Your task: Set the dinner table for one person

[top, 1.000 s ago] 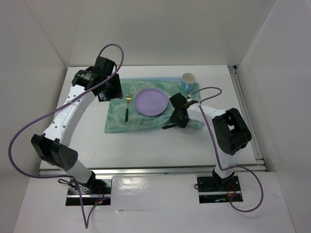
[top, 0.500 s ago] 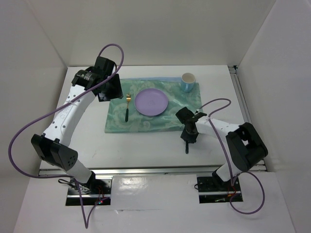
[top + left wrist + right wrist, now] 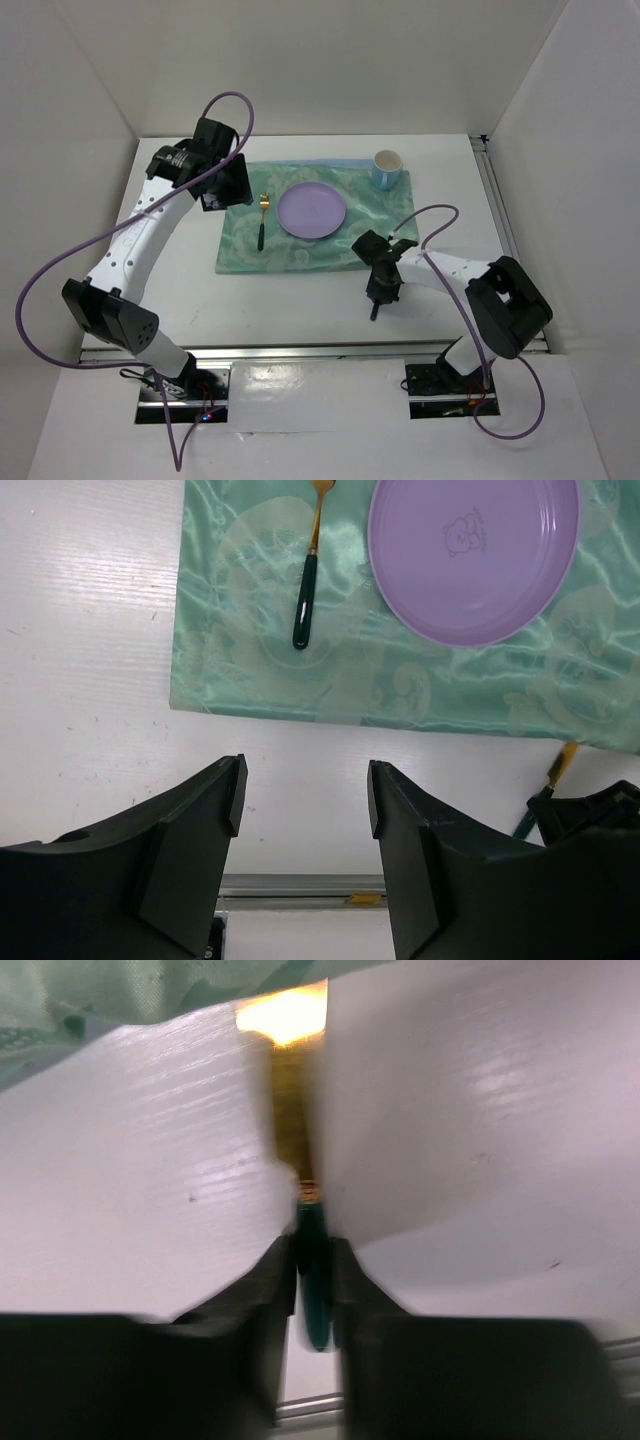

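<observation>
My right gripper (image 3: pixel 383 283) is shut on the dark green handle of a gold-headed utensil (image 3: pixel 289 1110), low over the white dinner table (image 3: pixel 290 300) just in front of the green cloth (image 3: pixel 300 250). The right wrist view shows the handle pinched between the fingers (image 3: pixel 262 1290); the gold end is blurred, so its kind is unclear. On the cloth lie a purple plate (image 3: pixel 312 211), a gold fork (image 3: pixel 261 222) with a dark handle to its left, and a blue cup (image 3: pixel 387 168) at the back right corner. My left gripper (image 3: pixel 305 780) hangs open and empty above the cloth's left edge.
White walls enclose the table on three sides. A metal rail (image 3: pixel 300 348) runs along the near edge, and another rail (image 3: pixel 505 230) borders the right side. The left wrist view also catches the held utensil (image 3: pixel 556 770) and the right gripper (image 3: pixel 600 815) at lower right.
My right gripper has closed on the utensil and carried it from the cloth's right edge towards the near side of the table, then slightly left. The left arm has not moved.
</observation>
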Available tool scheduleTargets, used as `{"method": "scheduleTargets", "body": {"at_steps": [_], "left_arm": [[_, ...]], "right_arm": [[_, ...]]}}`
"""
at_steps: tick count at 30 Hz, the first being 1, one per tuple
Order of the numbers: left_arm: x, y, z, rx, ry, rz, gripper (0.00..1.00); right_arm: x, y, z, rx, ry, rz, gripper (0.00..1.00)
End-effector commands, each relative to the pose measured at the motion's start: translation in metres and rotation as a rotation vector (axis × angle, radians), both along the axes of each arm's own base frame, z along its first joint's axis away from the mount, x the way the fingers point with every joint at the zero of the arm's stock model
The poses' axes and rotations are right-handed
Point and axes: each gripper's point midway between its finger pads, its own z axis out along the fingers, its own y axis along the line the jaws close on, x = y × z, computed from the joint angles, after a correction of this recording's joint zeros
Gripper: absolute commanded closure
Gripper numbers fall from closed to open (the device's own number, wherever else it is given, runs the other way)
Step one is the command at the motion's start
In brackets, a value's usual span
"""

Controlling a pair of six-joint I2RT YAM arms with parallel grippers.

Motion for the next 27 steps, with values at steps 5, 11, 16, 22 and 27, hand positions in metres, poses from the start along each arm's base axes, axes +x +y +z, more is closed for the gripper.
{"method": "scheduleTargets", "body": {"at_steps": [5,11,16,22,27], "left_arm": [[-0.005,0.000,0.016,-0.022,-0.050,-0.020,0.32],[-0.009,0.002,0.009,-0.022,-0.033,-0.012,0.32],[-0.005,-0.001,0.011,-0.034,-0.048,-0.018,0.32],[-0.003,-0.002,0.006,-0.032,-0.039,-0.018,0.32],[-0.006,0.003,0.002,-0.006,-0.033,-0.012,0.32]], "right_arm": [[-0.038,0.008,0.004,-0.050,0.108,0.081,1.00],[-0.075,0.020,0.059,0.071,0.121,0.128,1.00],[-0.069,0.024,0.135,0.202,-0.039,0.134,1.00],[0.012,0.026,0.179,0.063,-0.245,0.207,1.00],[0.122,0.032,0.185,-0.013,-0.396,0.302,1.00]]}}
